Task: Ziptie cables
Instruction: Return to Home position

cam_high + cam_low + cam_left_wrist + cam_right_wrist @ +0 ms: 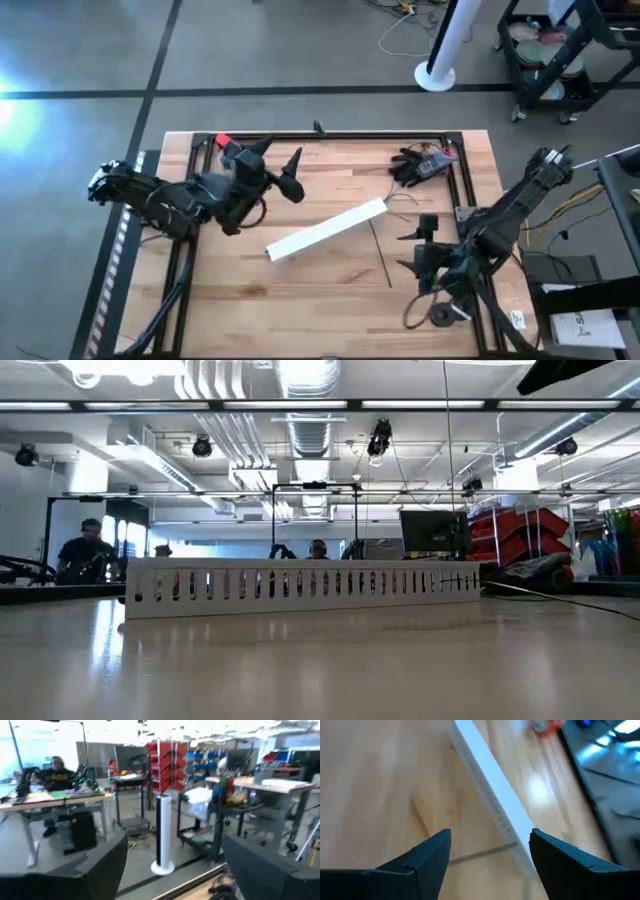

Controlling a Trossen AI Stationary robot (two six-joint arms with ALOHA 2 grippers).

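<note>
Looking down, the white cable duct (327,229) lay slantwise on the tabletop (300,300), a thin dark cable (381,255) beside its right end; left gripper (283,150) and right gripper (402,251) flanked it, jaws apart. Low view showed the duct's slotted wall; right wrist, the cable meeting it.

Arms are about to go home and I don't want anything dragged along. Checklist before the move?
1. ok: left gripper open, holding nothing.
2. ok: right gripper open, holding nothing.
3. ok: right gripper apart from the cable duct.
4. ok, as seen from above: cable duct lid on.
5. cannot tell: cables inside the duct.
6. not ok: thin dark strand loose on the table beside the right gripper; might snag.
</note>
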